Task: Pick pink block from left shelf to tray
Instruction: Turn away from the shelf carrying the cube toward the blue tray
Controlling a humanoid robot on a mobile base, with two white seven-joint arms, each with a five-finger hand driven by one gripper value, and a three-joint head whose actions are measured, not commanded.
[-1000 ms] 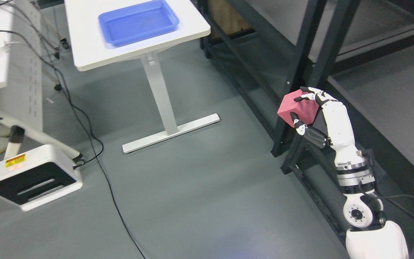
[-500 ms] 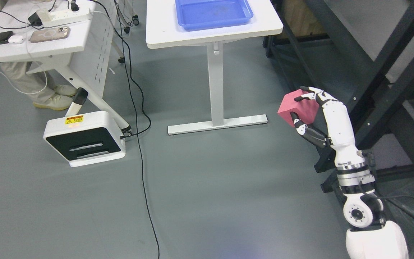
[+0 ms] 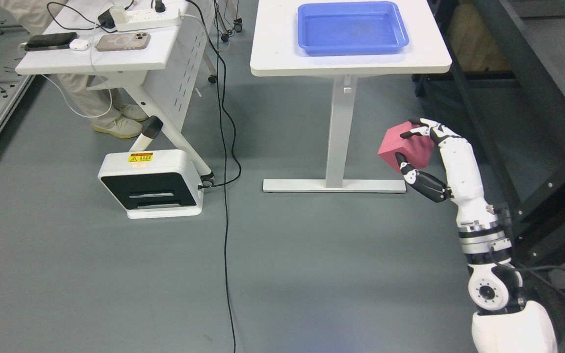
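My right hand (image 3: 412, 149) comes in from the lower right and is shut on the pink block (image 3: 402, 147), holding it in the air above the grey floor. The fingers wrap over the block's top and the thumb presses its lower side. The blue tray (image 3: 352, 28) lies empty on a small white table (image 3: 282, 54) at the top middle, up and to the left of the block. My left arm is out of view.
A dark metal shelf frame (image 3: 532, 122) runs down the right side, close to my right arm. A white desk (image 3: 96, 56) with phones and a power strip stands top left, a person's legs (image 3: 111, 113) behind it. A white box device (image 3: 150, 184) and black cables (image 3: 223, 196) lie on the floor.
The whole view has swung: table and tray shifted right and now sit straight ahead, the shelf slid to the right edge. My right hand holds the block in the same spot in the picture.
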